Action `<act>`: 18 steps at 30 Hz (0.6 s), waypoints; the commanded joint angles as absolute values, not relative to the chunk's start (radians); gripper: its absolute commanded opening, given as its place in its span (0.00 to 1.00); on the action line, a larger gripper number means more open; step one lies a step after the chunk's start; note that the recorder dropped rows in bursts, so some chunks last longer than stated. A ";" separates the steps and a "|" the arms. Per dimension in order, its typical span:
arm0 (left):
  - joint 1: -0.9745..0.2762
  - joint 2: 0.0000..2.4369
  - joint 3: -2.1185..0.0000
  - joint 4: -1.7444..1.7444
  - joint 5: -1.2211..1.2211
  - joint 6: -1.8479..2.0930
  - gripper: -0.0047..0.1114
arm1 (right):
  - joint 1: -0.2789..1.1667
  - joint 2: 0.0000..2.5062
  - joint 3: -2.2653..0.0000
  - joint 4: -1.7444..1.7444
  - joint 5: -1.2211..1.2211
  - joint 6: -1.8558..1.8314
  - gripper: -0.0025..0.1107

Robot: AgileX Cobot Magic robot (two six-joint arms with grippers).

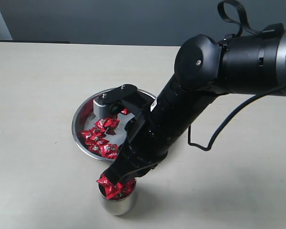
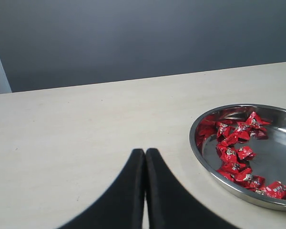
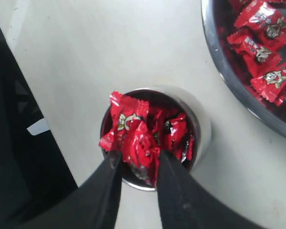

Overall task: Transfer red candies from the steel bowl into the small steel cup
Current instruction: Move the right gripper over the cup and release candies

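Deposit step: right gripper (image 3: 137, 164) part open above small steel cup (image 3: 202, 126), six o'clock of steel bowl (image 1: 81, 119); red candy released.

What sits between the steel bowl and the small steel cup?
Nothing: bare table separates steel bowl and small steel cup, shown in the right wrist view.

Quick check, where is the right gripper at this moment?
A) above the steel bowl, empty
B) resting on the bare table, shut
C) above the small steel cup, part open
C: the right gripper is part open just over the small steel cup, which is heaped with candies.
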State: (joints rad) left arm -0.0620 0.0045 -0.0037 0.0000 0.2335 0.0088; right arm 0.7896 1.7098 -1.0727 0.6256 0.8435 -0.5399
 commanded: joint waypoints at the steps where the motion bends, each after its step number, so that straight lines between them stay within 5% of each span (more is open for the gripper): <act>1: -0.063 0.000 0.000 -0.005 0.231 0.009 0.04 | 0.792 1.702 -1.068 0.616 0.841 -0.548 0.26; 18: -0.063 0.000 0.000 -0.005 0.231 0.009 0.04 | 0.792 1.702 -1.068 0.580 0.857 -0.548 0.26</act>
State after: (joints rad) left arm -0.0620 0.0045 -0.0037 0.0000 0.2335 0.0088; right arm 0.7896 1.7098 -1.0727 0.5962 0.8514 -0.5399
